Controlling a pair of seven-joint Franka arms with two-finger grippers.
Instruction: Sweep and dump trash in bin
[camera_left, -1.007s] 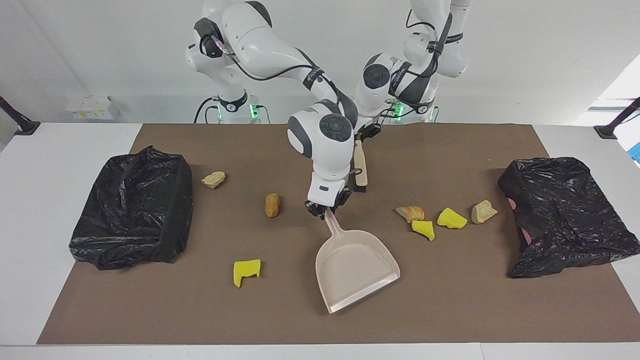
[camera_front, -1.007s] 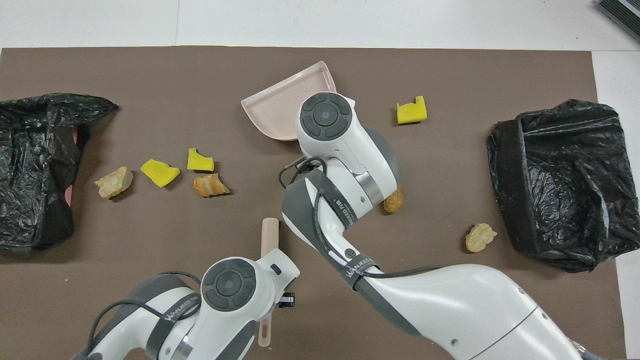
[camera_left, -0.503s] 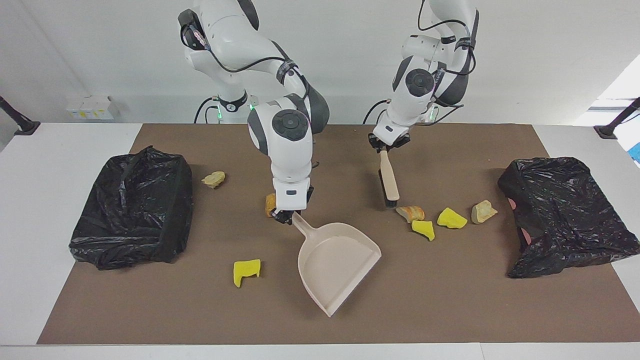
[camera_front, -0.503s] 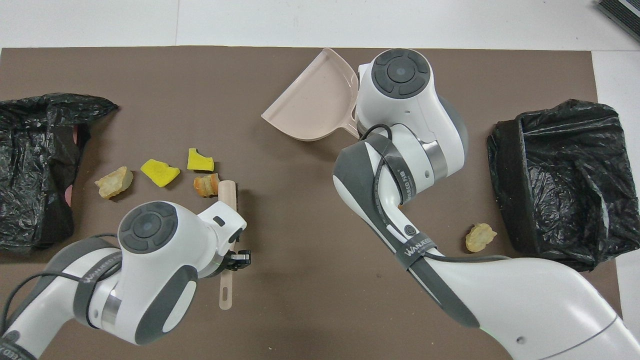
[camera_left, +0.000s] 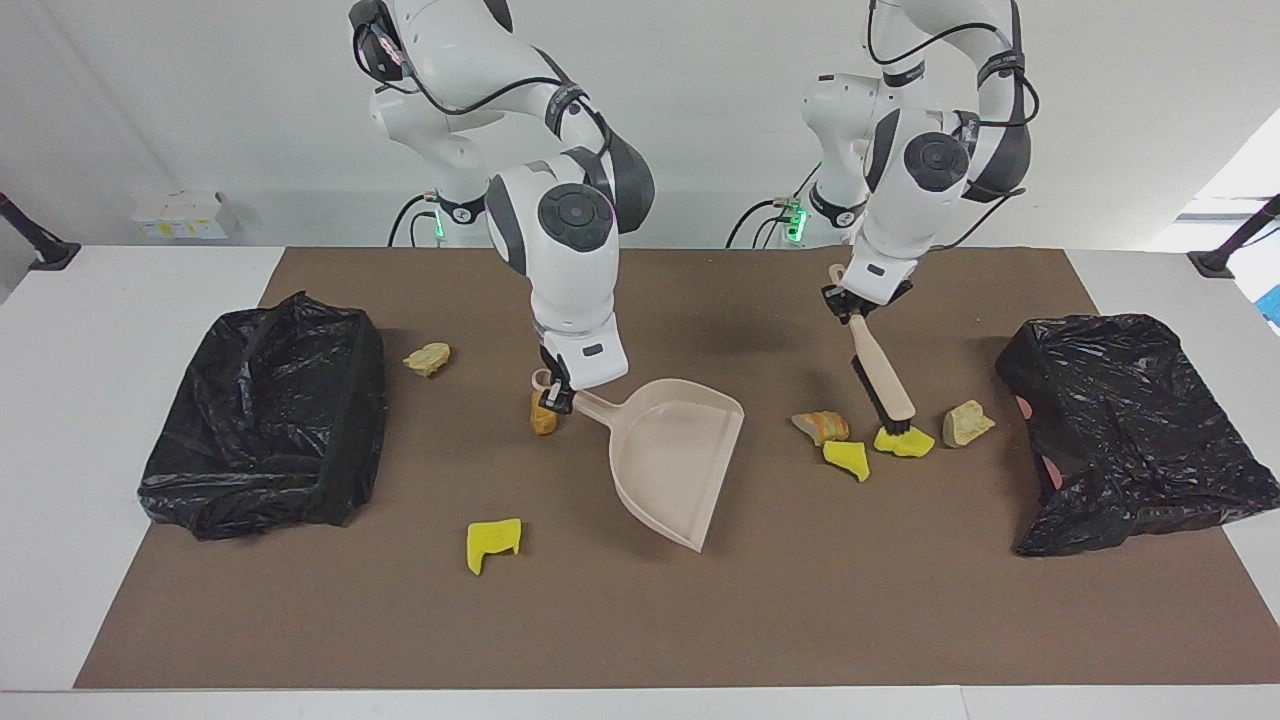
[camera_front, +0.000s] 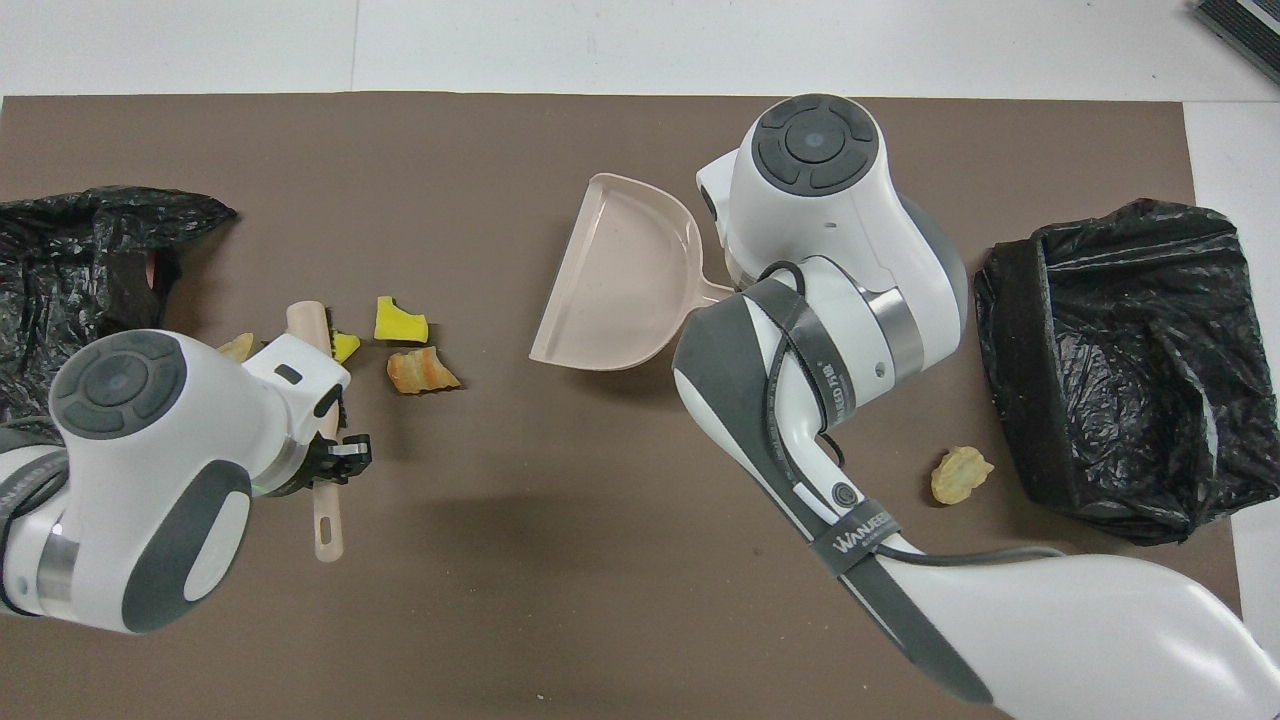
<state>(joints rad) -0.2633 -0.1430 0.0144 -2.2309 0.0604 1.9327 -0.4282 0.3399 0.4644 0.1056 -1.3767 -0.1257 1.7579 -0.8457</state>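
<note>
We see the right gripper closed on the handle of the pale pink dustpan, its jaws pinched around the handle near the end. The dustpan is tilted, handle end raised and its open edge low toward the worktop, near the middle of the brown mat. In the overhead view the dustpan lies beside the right arm's wrist, its pan holding nothing.

The left gripper has its jaws clamped on the handle of a small brush, which slants down so that its dark bristles hover over a yellow sponge chunk. This chunk sits within a cluster of four scraps toward the left arm's end of the worktop: a second yellow chunk, an orange-brown bread lump and a pale tan lump nearest the black bag-lined bin at that end.

Toward the right arm's end, a brown bread lump lies just beside the dustpan handle, partly hidden by the right gripper. A tan lump rests near the second black bin, and a yellow sponge piece lies farther from the robots than both, well apart from the dustpan
</note>
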